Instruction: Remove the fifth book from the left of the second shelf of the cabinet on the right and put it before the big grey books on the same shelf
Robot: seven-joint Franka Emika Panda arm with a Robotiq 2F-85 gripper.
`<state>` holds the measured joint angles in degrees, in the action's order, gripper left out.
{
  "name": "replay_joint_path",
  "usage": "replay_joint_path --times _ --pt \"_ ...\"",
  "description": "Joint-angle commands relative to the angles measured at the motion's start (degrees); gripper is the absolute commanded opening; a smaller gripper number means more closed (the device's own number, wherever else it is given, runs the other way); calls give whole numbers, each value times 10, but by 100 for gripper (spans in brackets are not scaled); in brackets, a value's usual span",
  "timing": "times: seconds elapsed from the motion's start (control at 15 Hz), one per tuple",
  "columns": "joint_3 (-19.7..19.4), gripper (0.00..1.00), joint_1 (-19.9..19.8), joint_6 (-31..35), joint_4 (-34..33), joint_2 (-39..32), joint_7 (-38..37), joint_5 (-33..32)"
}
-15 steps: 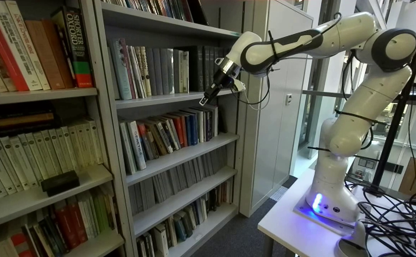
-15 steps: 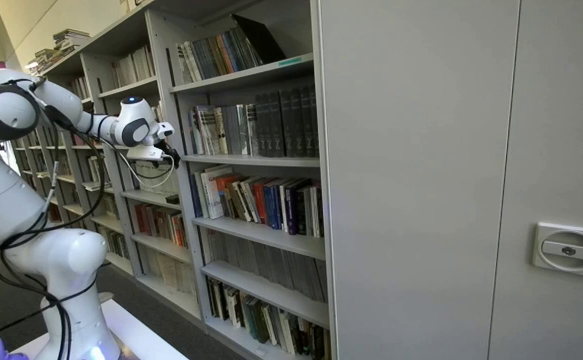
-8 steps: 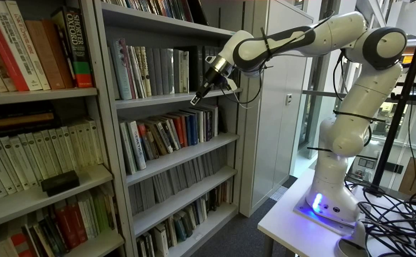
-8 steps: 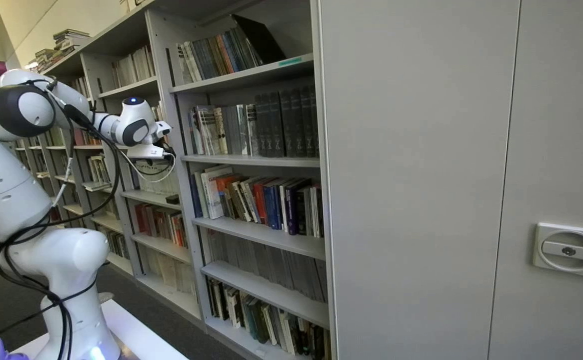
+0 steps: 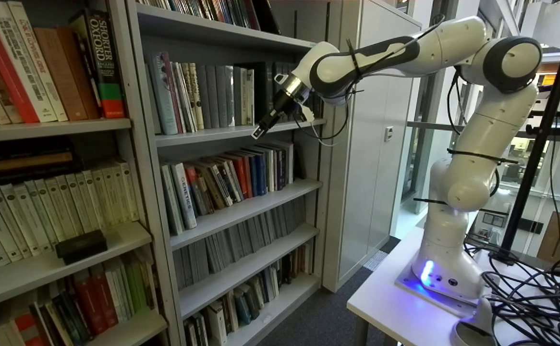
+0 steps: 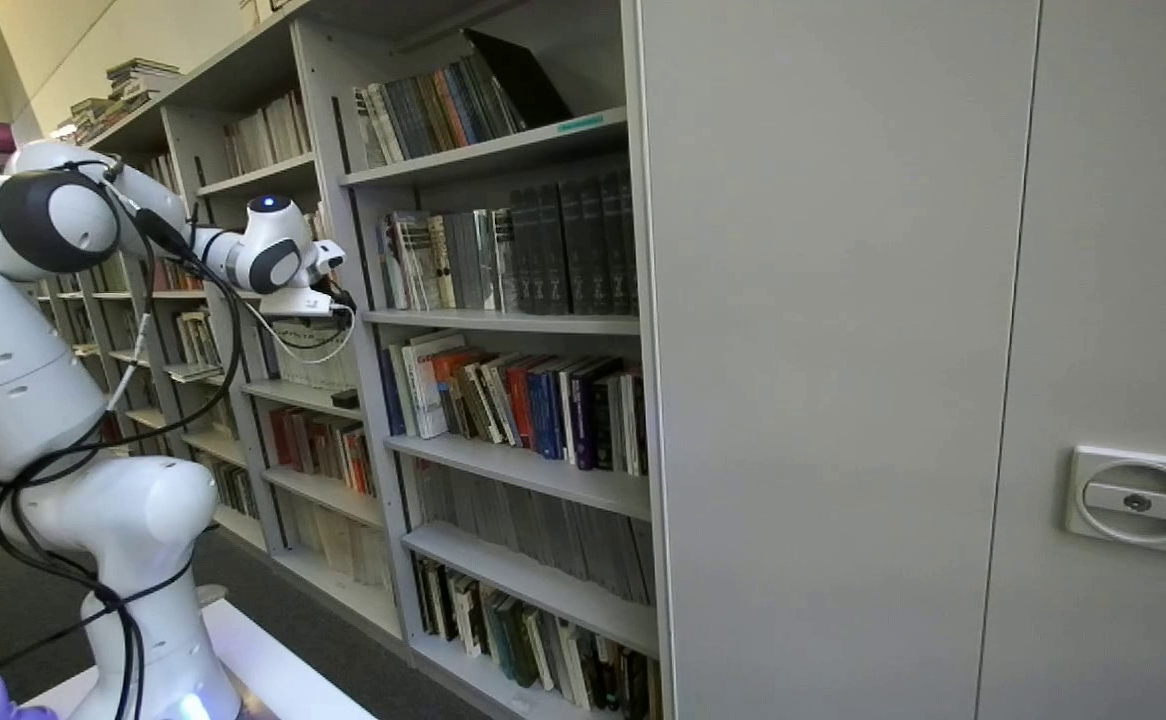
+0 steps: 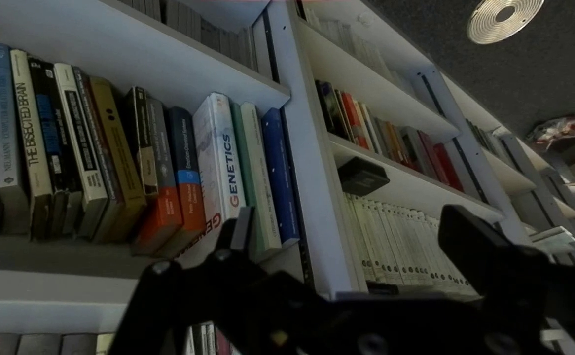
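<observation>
My gripper (image 5: 259, 130) points down toward the right cabinet, its tips appearing level with the second shelf board's front edge. In the wrist view, which stands upside down, the gripper (image 7: 349, 222) has its fingers wide apart with nothing between them. The second shelf's slim pale books (image 5: 184, 98) stand upright near its left end; they also show in an exterior view (image 6: 413, 260). I cannot single out the fifth book. The big dark grey books (image 6: 573, 245) stand at that shelf's right end; my arm partly hides them in an exterior view (image 5: 264, 93).
The second shelf board (image 5: 222, 132) and the cabinet upright (image 5: 140, 144) are edges near the gripper. The shelf below holds leaning books, including a Genetics book (image 5: 184, 194). A grey cabinet door (image 6: 823, 350) stands right. Cables (image 5: 539, 298) lie on the white table (image 5: 381, 298).
My arm and gripper have moved left, and the tips slightly up, along the shelf front in an exterior view. The books have not moved.
</observation>
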<state>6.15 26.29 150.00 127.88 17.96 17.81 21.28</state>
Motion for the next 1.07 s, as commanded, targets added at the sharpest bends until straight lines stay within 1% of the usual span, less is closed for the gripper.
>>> replay_joint_path --times 0.0,0.07,0.13,0.33,0.53,0.6,0.67,0.8,1.0 --pt "-2 100 4 73 -91 -83 50 32" --pt "-2 100 8 88 -118 -105 64 46" --pt "-12 100 22 101 -143 -126 76 56" --pt "-3 100 30 124 -217 -182 109 95" --pt "6 100 30 142 -271 -224 109 100" --pt "7 100 30 146 -283 -234 97 86" --pt "5 100 29 128 -241 -205 85 78" --pt "6 100 29 129 -263 -223 85 78" --pt "6 100 29 129 -272 -230 85 78"
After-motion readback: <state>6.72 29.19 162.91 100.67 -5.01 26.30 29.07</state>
